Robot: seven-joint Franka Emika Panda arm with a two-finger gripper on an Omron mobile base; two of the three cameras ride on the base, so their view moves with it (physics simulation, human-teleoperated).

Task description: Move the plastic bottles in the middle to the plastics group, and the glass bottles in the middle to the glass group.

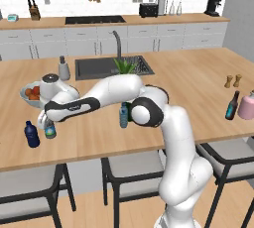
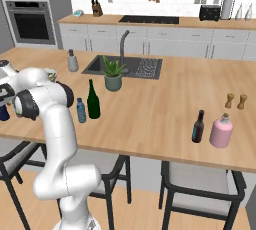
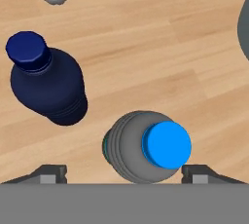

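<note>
Down at the lower left of the left base view, the gripper [image 1: 46, 121] hangs over a clear water bottle [image 1: 50, 131] with a blue-green label, standing upright on the wooden island counter [image 1: 198, 81] just beside the squat dark-blue bottle [image 1: 31, 135]. In the hand view the blue cap of that water bottle [image 3: 146, 146] sits low centre between the two dark fingertips [image 3: 51, 173], which stand apart on either side with a gap showing, so the jaws are released. The dark-blue bottle [image 3: 46, 84] is at left of that view. Above the gripper, a white bowl [image 1: 29, 97] holds orange-red fruit. The second water bottle [image 2: 81, 110] stands beside the tall dark-green bottle [image 2: 93, 100] left of centre in the right base view. Well apart at lower right, the slim dark bottle with a blue label [image 2: 198, 126] is just beside a pink bottle [image 2: 220, 131]
</note>
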